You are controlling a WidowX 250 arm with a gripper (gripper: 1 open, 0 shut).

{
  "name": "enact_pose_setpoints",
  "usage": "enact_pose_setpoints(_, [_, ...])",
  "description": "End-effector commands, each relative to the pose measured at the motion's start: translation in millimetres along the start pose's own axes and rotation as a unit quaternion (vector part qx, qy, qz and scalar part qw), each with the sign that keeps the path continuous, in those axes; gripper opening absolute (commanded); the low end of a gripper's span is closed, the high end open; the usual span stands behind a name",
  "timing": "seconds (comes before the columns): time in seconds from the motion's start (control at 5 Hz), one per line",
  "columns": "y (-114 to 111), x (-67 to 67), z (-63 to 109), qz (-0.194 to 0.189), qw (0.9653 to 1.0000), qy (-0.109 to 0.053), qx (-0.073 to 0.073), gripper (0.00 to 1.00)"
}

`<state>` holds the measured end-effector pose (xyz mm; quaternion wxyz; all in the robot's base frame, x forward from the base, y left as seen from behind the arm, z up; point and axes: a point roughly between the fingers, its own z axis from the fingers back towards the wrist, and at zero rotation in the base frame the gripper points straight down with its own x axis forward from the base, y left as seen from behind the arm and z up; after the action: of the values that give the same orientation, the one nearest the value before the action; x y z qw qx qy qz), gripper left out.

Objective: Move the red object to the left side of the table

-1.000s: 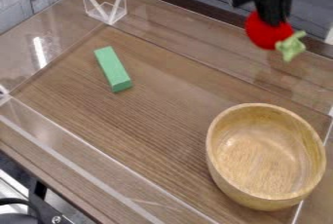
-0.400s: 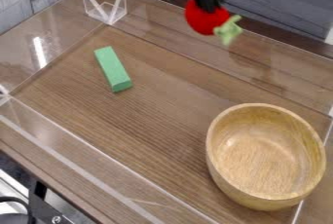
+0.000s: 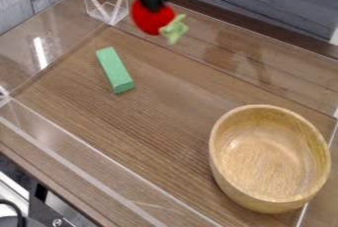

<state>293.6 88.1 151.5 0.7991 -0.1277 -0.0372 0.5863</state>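
Note:
The red object (image 3: pixel 153 17), a small rounded toy fruit with a pale green leafy stub at its lower right, hangs in the air above the back of the table (image 3: pixel 172 103). My black gripper (image 3: pixel 148 0) comes down from the top edge and is shut on its upper part. The fruit is held well clear of the wood surface, up and to the right of a green block.
A green rectangular block (image 3: pixel 115 70) lies on the left half of the table. A wooden bowl (image 3: pixel 270 158) sits at the front right. Low clear acrylic walls (image 3: pixel 106 9) edge the table, with a folded corner piece just left of the gripper.
The gripper has carried the red object leftward along the back of the table, from the far right to left of centre, still shut on it.

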Motion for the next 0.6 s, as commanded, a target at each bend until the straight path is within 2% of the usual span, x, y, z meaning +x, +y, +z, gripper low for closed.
enact_pose_setpoints(0.0, [22.6,24.4,16.9,0.004,0.9993,-0.033,-0.020,0.00])
enact_pose_setpoints(0.2, [44.1,44.5,10.4,0.029,0.9984,-0.047,-0.013,0.00])
enact_pose_setpoints(0.4, [58.1,58.8,0.6,0.037,0.9978,-0.055,-0.004,0.00])
